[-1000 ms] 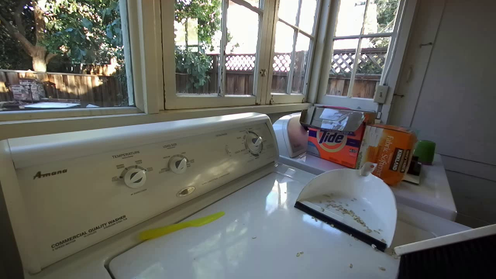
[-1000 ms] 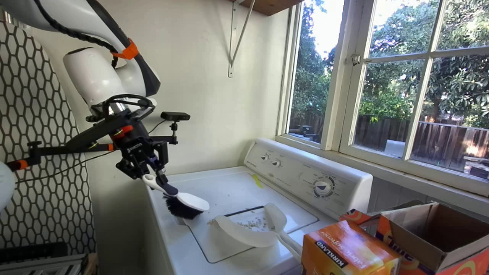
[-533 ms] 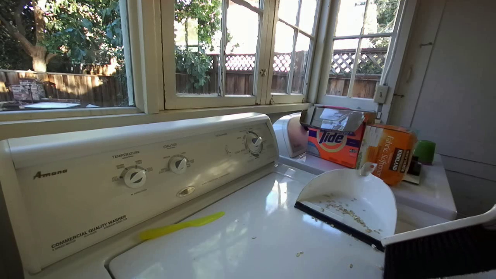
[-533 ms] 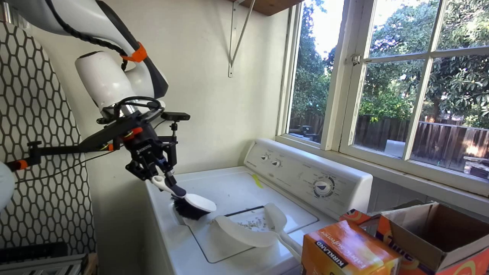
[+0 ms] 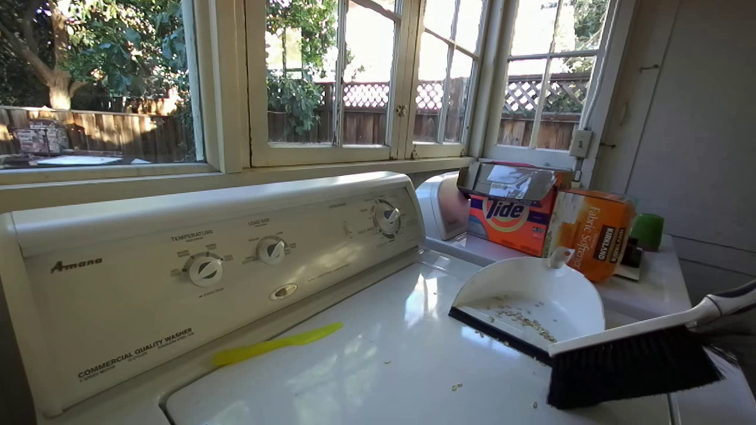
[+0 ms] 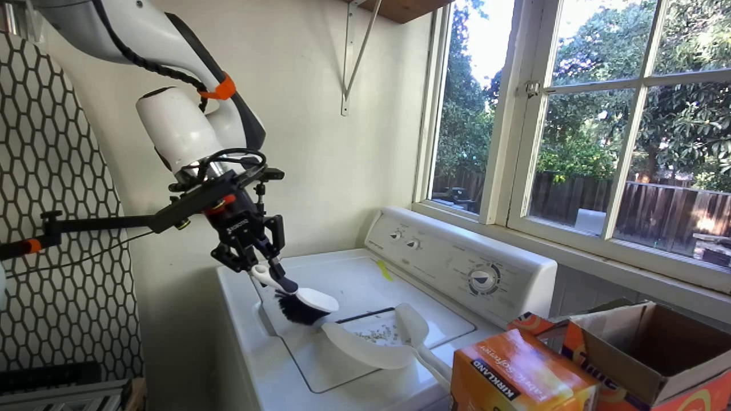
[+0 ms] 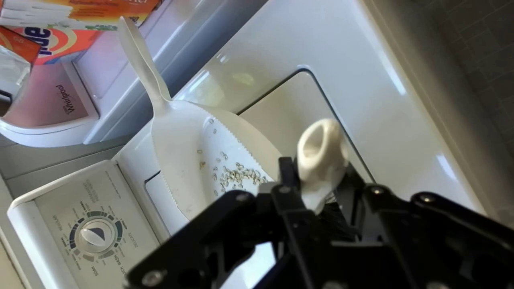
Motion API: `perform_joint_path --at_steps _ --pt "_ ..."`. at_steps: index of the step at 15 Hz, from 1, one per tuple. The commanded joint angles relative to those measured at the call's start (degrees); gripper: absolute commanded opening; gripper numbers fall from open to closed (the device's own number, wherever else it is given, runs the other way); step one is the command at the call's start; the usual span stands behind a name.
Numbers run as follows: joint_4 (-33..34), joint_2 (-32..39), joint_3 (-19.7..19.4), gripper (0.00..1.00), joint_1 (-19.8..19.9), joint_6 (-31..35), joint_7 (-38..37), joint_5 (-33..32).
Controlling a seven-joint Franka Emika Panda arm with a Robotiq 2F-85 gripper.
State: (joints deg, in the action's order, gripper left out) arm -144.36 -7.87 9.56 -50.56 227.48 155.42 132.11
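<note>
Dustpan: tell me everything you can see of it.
The dustpan is white, plastic-looking, with a curved wall, toothed rim, black strip along the front lip, and a handle holed at its end. It lies open side up on the washer, handle toward the fabric softener box, pale flakes inside. The brush overlaps one lip corner in an exterior view; contact is unclear.

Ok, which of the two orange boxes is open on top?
The Tide box: its cardboard inside shows from above, while the Kirkland box has a closed upper face.
</note>
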Motion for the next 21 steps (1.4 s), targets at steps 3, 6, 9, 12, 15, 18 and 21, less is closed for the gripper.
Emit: perform_joint_path --at_steps 3,6,9,12,15,18,21 --pt "2.85 3.34 4.09 0.07 6.45 -0.39 1.89 -1.66" --pt "3.54 4.06 6.18 0.07 9.01 -0.08 0.48 -3.56" --pt "4.19 4.44 7.76 0.07 11.33 0.92 0.31 -3.06" --pt "4.38 4.69 8.98 0.07 13.38 2.66 0.03 -2.08" --pt "4.11 4.32 10.44 0.07 15.09 4.61 -2.40 -3.22" --pt "3.89 4.10 11.80 0.07 16.45 6.28 -4.68 -4.11" --pt "3.66 3.48 13.28 0.07 17.36 7.98 -7.88 -6.41"
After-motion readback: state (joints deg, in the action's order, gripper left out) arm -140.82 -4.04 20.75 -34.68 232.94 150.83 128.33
